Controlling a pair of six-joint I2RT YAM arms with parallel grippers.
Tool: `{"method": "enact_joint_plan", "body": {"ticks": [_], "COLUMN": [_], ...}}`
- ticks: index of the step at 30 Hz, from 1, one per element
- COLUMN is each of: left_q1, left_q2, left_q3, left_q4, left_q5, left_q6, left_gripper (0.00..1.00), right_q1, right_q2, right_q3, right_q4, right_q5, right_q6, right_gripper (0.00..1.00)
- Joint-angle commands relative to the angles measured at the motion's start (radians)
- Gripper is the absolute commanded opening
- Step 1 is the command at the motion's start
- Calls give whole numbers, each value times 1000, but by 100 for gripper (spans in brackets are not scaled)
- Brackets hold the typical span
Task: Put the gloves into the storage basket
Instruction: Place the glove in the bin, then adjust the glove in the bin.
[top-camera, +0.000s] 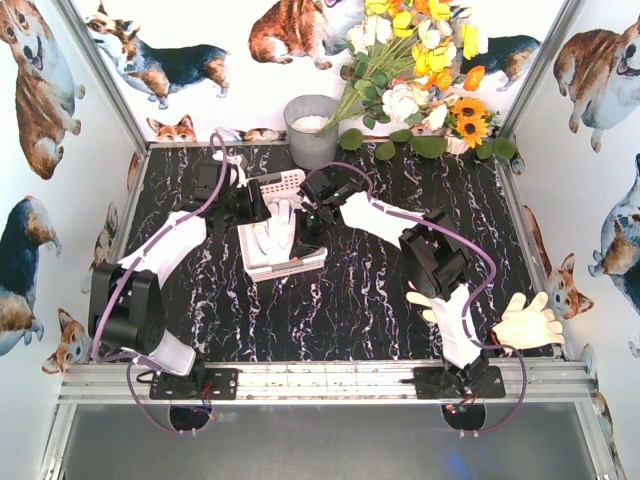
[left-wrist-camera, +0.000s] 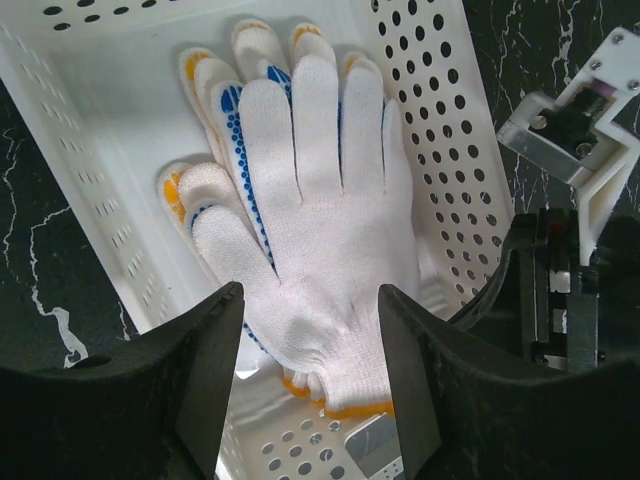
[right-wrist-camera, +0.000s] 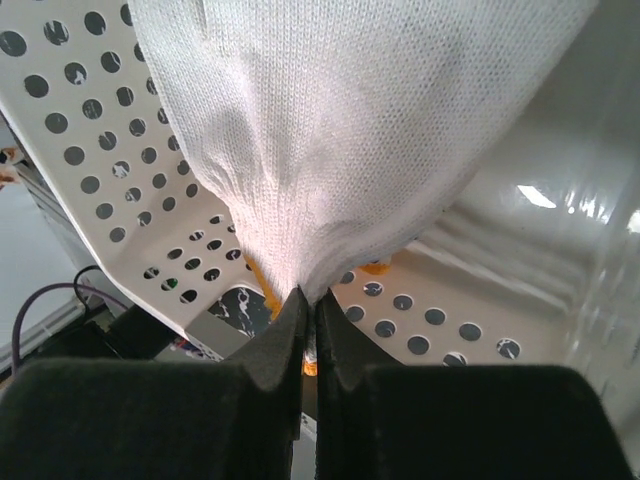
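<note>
The storage basket (top-camera: 300, 262) (left-wrist-camera: 440, 130) sits mid-table on the black marble top, holding a stack of white knit gloves (top-camera: 275, 232) (left-wrist-camera: 320, 200) with orange-yellow trim, one of them blue-dotted. My left gripper (top-camera: 255, 208) (left-wrist-camera: 310, 295) hovers over the basket's left side, by the gloves' finger end, open, not touching the top glove. My right gripper (top-camera: 305, 222) (right-wrist-camera: 308, 295) is shut on the white knit glove (right-wrist-camera: 340, 130) near its orange cuff, inside the basket. Two beige gloves (top-camera: 527, 322) (top-camera: 425, 300) lie at the near right; the second is partly under my right arm.
A grey metal bucket (top-camera: 312, 130) stands at the back centre beside a flower bouquet (top-camera: 420, 60). An aluminium rail (top-camera: 300, 380) runs along the near edge. Corgi-printed walls close in the left, right and back sides.
</note>
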Motion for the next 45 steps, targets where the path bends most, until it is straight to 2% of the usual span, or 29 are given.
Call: {"method": "enact_joint_plan", "body": {"ticks": [1, 10, 12, 14, 16, 20, 25, 32, 38, 45], "left_q1": [9, 5, -1, -11, -20, -27, -34, -69, -76, -81], "left_q2": [-13, 45, 66, 85, 95, 130, 152, 261, 351, 439], "left_q3": [26, 45, 46, 51, 60, 73, 106, 207, 287, 325], "left_q4": [-33, -29, -24, -23, -27, -22, 4, 0, 3, 58], "left_q5": [-19, 8, 6, 7, -2, -17, -15, -14, -38, 30], "left_q6": [29, 30, 31, 36, 43, 47, 46, 72, 103, 60], "left_gripper": [51, 49, 47, 45, 42, 42, 43, 40, 39, 33], "right_q1": [16, 16, 18, 17, 18, 16, 1, -54, -92, -106], "right_q2": [-7, -13, -23, -42, -72, -160, -281, -432, -492, -515], "right_q3": [-2, 8, 15, 19, 17, 0, -85, -212, -272, -330], "right_q4": [83, 24, 10, 1, -5, -22, -3, 22, 33, 61], "right_q5": [-19, 53, 62, 69, 78, 112, 140, 200, 205, 194], "right_q6": [40, -10, -22, -35, -43, -58, -39, -28, -27, -11], "right_gripper": [0, 0, 10, 26, 37, 55, 56, 53, 52, 50]}}
